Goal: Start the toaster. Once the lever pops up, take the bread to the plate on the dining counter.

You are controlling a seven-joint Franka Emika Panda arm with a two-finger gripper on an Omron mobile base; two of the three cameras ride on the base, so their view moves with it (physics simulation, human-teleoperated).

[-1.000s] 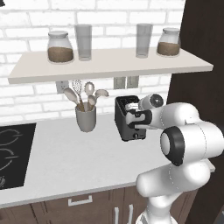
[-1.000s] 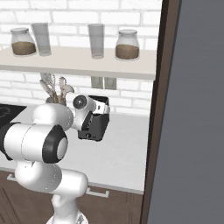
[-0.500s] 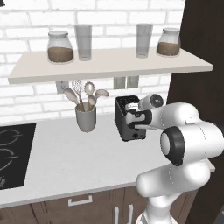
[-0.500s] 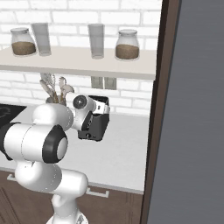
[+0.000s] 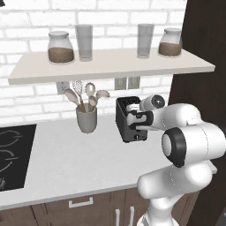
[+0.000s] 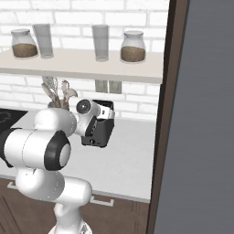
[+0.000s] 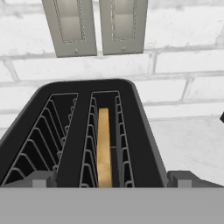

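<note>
Bread [image 7: 103, 146] sits edge-up in the right of 2 slots of the toaster [image 5: 129, 118] on the bench [image 5: 79, 154], with the claw [image 7: 111, 179] spread apart at its front, seemingly positioned for the lever.

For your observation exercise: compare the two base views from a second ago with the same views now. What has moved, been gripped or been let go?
Nothing visibly changed. The gripper is still open at the toaster, holding nothing, and the bread sits in its slot.
</note>
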